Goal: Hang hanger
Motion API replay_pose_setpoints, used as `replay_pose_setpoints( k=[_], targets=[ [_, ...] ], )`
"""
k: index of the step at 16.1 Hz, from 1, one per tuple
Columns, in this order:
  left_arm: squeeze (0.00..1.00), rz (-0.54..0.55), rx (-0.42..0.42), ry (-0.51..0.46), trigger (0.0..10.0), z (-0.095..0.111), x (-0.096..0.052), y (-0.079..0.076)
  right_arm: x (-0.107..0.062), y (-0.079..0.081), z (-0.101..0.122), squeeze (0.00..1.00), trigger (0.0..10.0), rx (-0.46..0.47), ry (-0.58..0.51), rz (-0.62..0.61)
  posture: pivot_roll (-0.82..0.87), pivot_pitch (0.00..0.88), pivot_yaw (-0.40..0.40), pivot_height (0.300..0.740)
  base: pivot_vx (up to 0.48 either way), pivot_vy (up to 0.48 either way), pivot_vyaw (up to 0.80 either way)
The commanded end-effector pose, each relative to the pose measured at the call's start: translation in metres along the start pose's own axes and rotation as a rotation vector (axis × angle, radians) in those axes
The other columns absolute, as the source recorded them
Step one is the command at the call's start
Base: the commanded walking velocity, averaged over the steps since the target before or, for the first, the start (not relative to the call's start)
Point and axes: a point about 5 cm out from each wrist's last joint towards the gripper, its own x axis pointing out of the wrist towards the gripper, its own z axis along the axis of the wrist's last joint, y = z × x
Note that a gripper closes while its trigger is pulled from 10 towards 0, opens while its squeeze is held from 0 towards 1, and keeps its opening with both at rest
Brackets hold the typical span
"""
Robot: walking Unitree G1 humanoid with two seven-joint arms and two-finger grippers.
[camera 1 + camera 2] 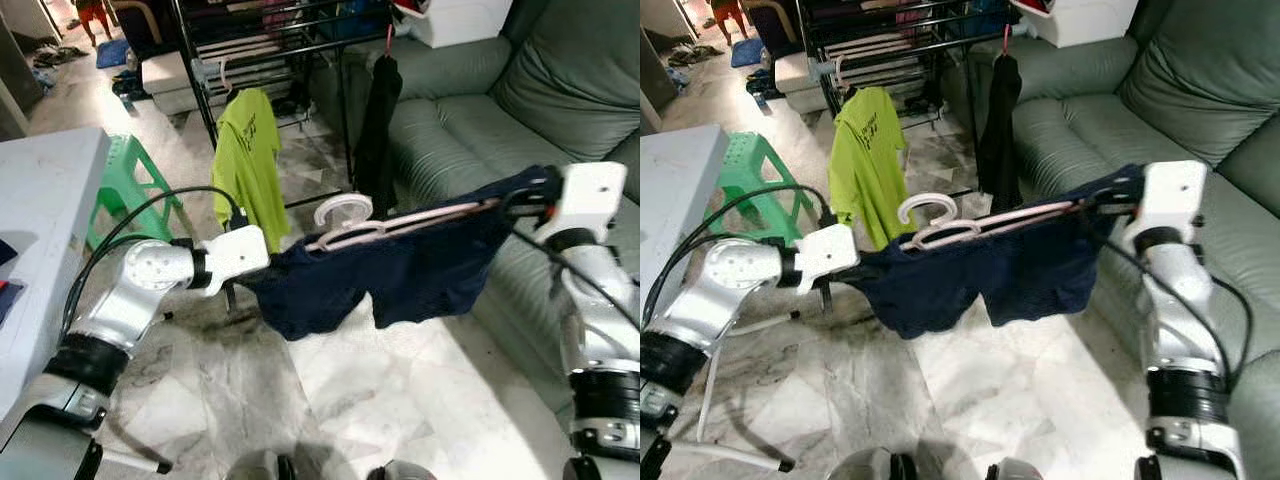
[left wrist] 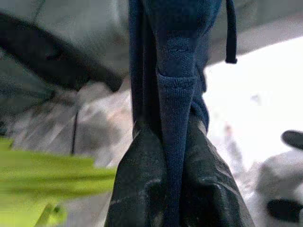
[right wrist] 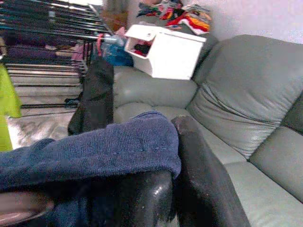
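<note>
Stretching navy garment point(image 1: 400, 270) between both pincers: left pincer point(image 2: 177, 189) clenched on one end, right pincer point(image 3: 173, 198) clenched on the other. Pink hanger point(image 1: 370, 225) lies along its top edge, in front of drying rack point(image 1: 290, 50), beside sofa point(image 1: 480, 110).

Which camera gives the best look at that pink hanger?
The left eye view: the pink hanger lies atop the navy garment, hook and bar plain. The right eye view matches it. The right wrist view catches perhaps one end; the left wrist view shows cloth.
</note>
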Motion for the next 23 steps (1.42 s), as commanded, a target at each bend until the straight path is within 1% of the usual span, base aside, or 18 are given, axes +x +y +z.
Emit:
replay_pose_setpoints(
  k=[1, 3, 5, 6, 8, 9, 10, 12, 14, 15, 16, 17, 18, 19, 20, 21, 22, 23],
  targets=[
    [0.00, 0.043, -0.067, 0.173, 0.0, -0.032, -0.013, 0.001, 0.001, -0.019, 0.016, 0.00, 0.0, -0.010, -0.078, -0.102, -0.05, 0.015, 0.047, 0.740, 0.000, 0.000, 0.00],
    [0.00, 0.187, -0.126, 0.177, 0.0, -0.034, -0.003, 0.007, 0.000, -0.012, 0.016, 0.00, 0.0, -0.012, -0.086, -0.096, -0.05, 0.011, 0.049, 0.740, 0.000, 0.000, 0.00],
    [0.00, 0.249, -0.119, 0.163, 0.0, -0.031, 0.003, 0.006, -0.002, -0.004, 0.010, 0.00, 0.0, -0.025, -0.065, -0.080, -0.06, 0.011, 0.050, 0.740, 0.000, 0.000, 0.00],
    [0.00, 0.288, -0.136, 0.129, 0.0, -0.023, 0.011, 0.004, -0.002, 0.007, 0.009, 0.00, 0.0, -0.014, -0.059, -0.048, -0.06, 0.011, 0.050, 0.740, 0.000, 0.000, 0.00],
    [0.00, 0.410, -0.285, -0.018, 0.0, 0.002, 0.030, 0.002, -0.005, 0.054, 0.004, 0.00, 0.0, 0.022, -0.043, 0.148, -0.05, 0.009, 0.051, 0.740, 0.000, 0.000, 0.00],
    [0.00, 0.428, -0.312, -0.036, 0.0, 0.005, 0.033, 0.002, -0.006, 0.061, 0.004, 0.00, 0.0, 0.028, -0.044, 0.178, -0.05, 0.008, 0.051, 0.740, 0.000, 0.000, 0.00],
    [0.00, 0.437, -0.366, -0.095, 0.0, 0.018, 0.045, -0.007, -0.012, 0.089, 0.008, 0.00, 0.0, 0.069, -0.064, 0.307, -0.05, 0.008, 0.050, 0.740, 0.000, 0.000, 0.00],
    [0.00, 0.383, -0.397, -0.144, 0.0, 0.031, 0.057, -0.021, -0.016, 0.109, 0.012, 0.00, 0.0, 0.048, -0.101, 0.387, -0.05, 0.008, 0.050, 0.740, 0.000, 0.000, 0.00],
    [0.00, 0.335, -0.403, -0.178, 0.0, 0.042, 0.066, -0.034, -0.019, 0.123, 0.013, 0.00, 0.0, 0.007, -0.117, 0.450, -0.05, 0.007, 0.049, 0.740, 0.000, 0.000, 0.00],
    [0.00, 0.301, -0.409, -0.197, 0.0, 0.050, 0.071, -0.043, -0.025, 0.135, 0.011, 0.00, 0.0, -0.018, -0.100, 0.547, -0.05, 0.008, 0.047, 0.740, 0.000, 0.000, 0.00],
    [0.00, 0.296, -0.408, -0.199, 0.0, 0.051, 0.072, -0.045, -0.029, 0.141, 0.008, 0.00, 0.0, -0.038, -0.080, 0.604, -0.05, 0.008, 0.047, 0.740, 0.000, 0.000, 0.00],
    [0.00, 0.300, -0.421, -0.209, 0.0, 0.054, 0.072, -0.045, -0.043, 0.151, -0.003, 0.00, 0.0, -0.046, -0.012, 0.746, -0.05, 0.007, 0.044, 0.740, 0.000, 0.000, 0.00],
    [0.00, 0.302, -0.422, -0.208, 0.0, 0.054, 0.072, -0.045, -0.049, 0.154, -0.007, 0.00, 0.0, -0.054, 0.014, 0.806, -0.05, 0.007, 0.044, 0.740, 0.000, 0.000, 0.00],
    [0.00, 0.315, -0.425, -0.205, 0.0, 0.054, 0.071, -0.042, -0.065, 0.156, -0.023, 0.00, 0.0, -0.124, 0.089, 0.906, -0.05, 0.008, 0.043, 0.740, 0.000, 0.000, 0.00],
    [0.00, 0.320, -0.424, -0.204, 0.0, 0.053, 0.071, -0.040, -0.071, 0.154, -0.032, 0.00, 4.0, -0.172, 0.132, 0.938, -0.05, 0.008, 0.043, 0.740, 0.000, 0.000, 0.00],
    [0.00, 0.327, -0.421, -0.200, 0.0, 0.051, 0.069, -0.038, -0.073, 0.149, -0.040, 0.00, 10.0, -0.201, 0.167, 0.925, -0.05, 0.008, 0.043, 0.740, 0.000, 0.000, 0.00],
    [0.00, 0.337, -0.414, -0.193, 0.0, 0.049, 0.067, -0.035, -0.073, 0.141, -0.046, 1.00, 10.0, -0.232, 0.186, 0.895, -0.05, 0.008, 0.043, 0.740, 0.000, 0.000, 0.00],
    [0.00, 0.337, -0.414, -0.193, 0.0, 0.049, 0.067, -0.035, -0.073, 0.141, -0.046, 1.00, 10.0, -0.232, 0.186, 0.895, -0.05, 0.008, 0.043, 0.740, 0.000, 0.000, 0.00]
  ],
)
